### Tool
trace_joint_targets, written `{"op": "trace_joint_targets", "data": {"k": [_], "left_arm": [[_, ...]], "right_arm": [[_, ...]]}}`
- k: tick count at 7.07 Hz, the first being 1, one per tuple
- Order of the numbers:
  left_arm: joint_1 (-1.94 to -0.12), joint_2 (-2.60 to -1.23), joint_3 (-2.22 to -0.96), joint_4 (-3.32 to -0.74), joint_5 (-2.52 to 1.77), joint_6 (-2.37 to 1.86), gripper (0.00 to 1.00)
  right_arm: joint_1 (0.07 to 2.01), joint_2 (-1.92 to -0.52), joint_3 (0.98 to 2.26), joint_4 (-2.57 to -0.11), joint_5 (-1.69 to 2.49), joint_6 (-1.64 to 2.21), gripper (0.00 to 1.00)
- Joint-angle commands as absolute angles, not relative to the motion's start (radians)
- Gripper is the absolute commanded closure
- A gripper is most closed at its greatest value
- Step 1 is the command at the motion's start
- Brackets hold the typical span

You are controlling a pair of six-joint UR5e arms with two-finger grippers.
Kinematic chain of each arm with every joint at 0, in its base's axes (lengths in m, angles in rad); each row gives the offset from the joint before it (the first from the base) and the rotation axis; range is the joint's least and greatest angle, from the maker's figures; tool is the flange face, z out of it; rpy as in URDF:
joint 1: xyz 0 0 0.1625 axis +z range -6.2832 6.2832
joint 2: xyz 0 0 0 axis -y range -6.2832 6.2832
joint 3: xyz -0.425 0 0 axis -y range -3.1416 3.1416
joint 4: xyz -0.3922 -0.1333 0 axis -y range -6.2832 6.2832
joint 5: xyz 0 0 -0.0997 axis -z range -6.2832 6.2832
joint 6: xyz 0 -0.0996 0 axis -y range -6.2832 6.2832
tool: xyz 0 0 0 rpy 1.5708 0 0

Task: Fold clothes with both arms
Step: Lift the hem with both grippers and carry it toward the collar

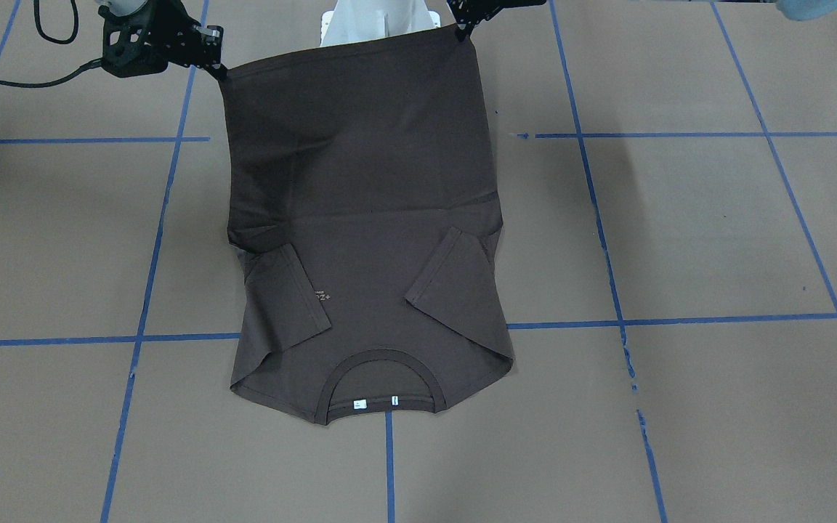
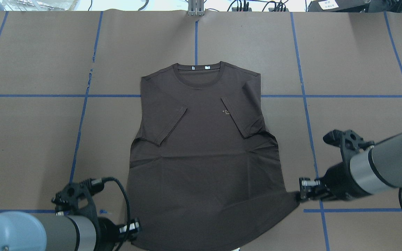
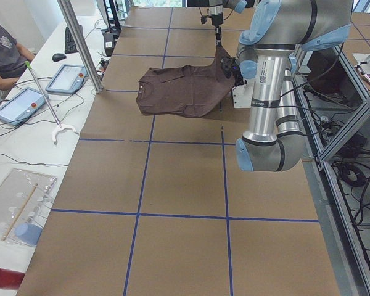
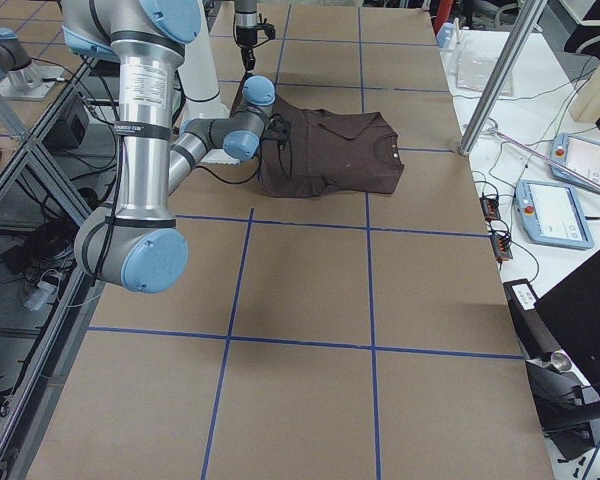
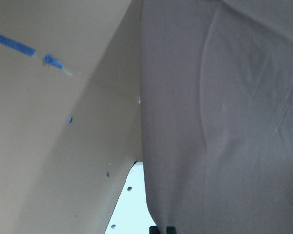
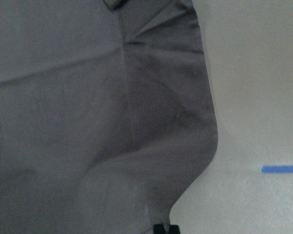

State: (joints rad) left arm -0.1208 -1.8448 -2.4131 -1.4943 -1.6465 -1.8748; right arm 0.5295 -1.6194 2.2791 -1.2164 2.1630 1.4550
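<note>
T-shirt (image 2: 201, 150) mid-frame on desk (image 2: 344, 69), sleeves tucked in. Hem corners pinched at lower frame by left tool (image 2: 136, 232) and right tool (image 2: 299, 194). Light, limp cloth that will likely sag between the grips, so the corners are the right hold.

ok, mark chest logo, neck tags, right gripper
Pale chest logo (image 2: 226, 111): overhead view, lettering centre.
White neck tags (image 2: 207, 67): overhead view, right-hand tag.
Black right gripper (image 2: 300, 194): overhead view, between fingertips on hem of brown T-shirt (image 2: 201, 167).

One T-shirt (image 2: 201, 157) — two neck tags (image 2: 207, 67) (white), one chest logo (image 2: 225, 111); two arms — left arm (image 2: 30, 230), right arm (image 2: 386, 167); one person (image 3: 3, 52).
</note>
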Motion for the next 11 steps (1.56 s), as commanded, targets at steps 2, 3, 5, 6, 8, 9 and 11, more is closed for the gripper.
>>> {"op": "trace_joint_targets", "data": {"k": [2,3,5,6,8,9,11], "left_arm": [[-0.439,-1.968,-2.264,-1.496,-1.742,-1.656,1.0],[-0.512,-2.002,-2.155,-1.514,-1.743,-1.601,1.0],[-0.59,-2.023,-1.955,-1.673,-1.741,-1.571,1.0],[-0.638,-2.025,-1.93,-1.692,-1.741,-1.568,1.0],[-0.69,-2.046,-1.846,-1.732,-1.741,-1.474,1.0],[-0.702,-2.052,-1.795,-1.79,-1.741,-1.474,1.0],[-0.722,-2.089,-1.703,-1.835,-1.74,-1.471,1.0]], "right_arm": [[0.722,-1.352,2.029,-1.215,2.163,1.326,1.0],[0.751,-1.282,1.952,-1.221,2.146,1.316,1.0],[0.81,-1.197,1.846,-1.215,2.137,1.318,1.0],[0.83,-1.157,1.792,-1.215,2.126,1.316,1.0],[0.868,-1.073,1.654,-1.213,2.109,1.312,1.0],[0.886,-1.039,1.596,-1.213,2.108,1.312,1.0],[0.931,-0.994,1.51,-1.213,2.109,1.31,1.0]]}}
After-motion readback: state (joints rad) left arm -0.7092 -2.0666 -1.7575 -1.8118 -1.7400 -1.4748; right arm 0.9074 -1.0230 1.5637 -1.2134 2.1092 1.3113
